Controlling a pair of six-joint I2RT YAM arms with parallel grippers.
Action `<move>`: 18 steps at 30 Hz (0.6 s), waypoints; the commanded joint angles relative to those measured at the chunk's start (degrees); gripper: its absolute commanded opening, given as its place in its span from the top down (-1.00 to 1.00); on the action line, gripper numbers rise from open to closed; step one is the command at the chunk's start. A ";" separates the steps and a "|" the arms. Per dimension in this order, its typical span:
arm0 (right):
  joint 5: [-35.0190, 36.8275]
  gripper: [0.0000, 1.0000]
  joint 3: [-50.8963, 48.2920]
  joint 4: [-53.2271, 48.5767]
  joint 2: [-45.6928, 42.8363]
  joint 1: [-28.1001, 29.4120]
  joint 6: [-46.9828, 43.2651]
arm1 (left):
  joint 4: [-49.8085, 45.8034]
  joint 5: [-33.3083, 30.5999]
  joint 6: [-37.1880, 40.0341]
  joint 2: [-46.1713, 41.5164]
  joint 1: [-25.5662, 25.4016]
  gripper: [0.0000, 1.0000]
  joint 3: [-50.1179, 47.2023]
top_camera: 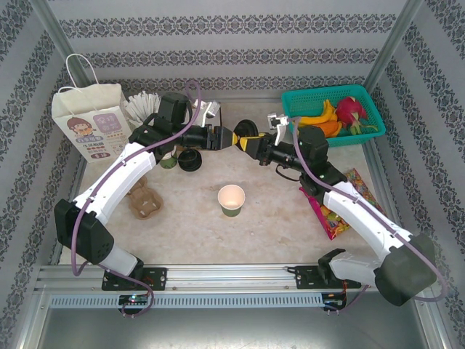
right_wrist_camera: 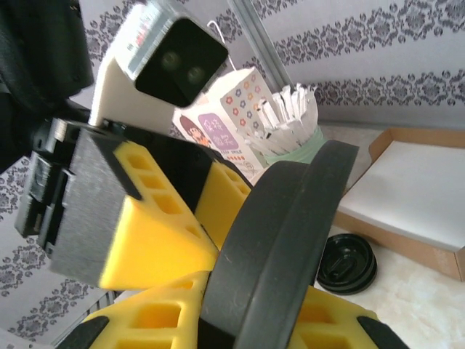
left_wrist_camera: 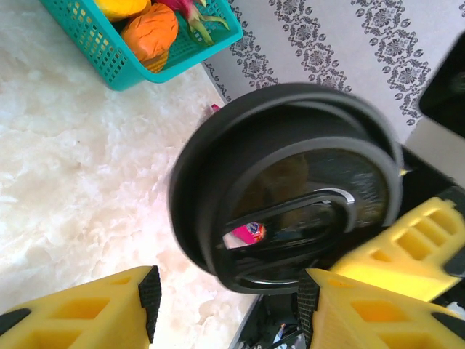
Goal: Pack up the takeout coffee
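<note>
The small olive-green paper cup (top_camera: 231, 200) stands upright and lidless on the pale marbled tabletop (top_camera: 290, 233), alone near the middle, well apart from both claws and nearer the arm bases than they are. Its round black plastic lid (left_wrist_camera: 290, 182) is up in the air toward the back of the table, clenched on edge by the right claw (top_camera: 251, 143), whose yellow fingers press either side of it. The left claw (top_camera: 227, 137) faces it from the opposite side, jaws released and apart with the lid between them; one pad (left_wrist_camera: 150, 291) stands clear of the rim, the other looks just beside it. Nothing lies between the cup and the claws. A second black lid (top_camera: 190, 160) lies flat on the table below the left claw. At the back left are a white printed paper bag with handles (top_camera: 89, 123) and a pale green cup of white sticks (right_wrist_camera: 287, 120). A teal plastic basket (left_wrist_camera: 109, 51) of fruit sits back right, a brown cardboard cup carrier (top_camera: 143, 200) left of the cup, and a bright snack packet (top_camera: 341, 207) under the right arm.
</note>
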 commanded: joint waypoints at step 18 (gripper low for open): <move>1.01 0.68 0.57 3.52 0.03 2.74 -1.89 | 5.11 2.95 -3.58 0.27 0.28 0.40 -0.18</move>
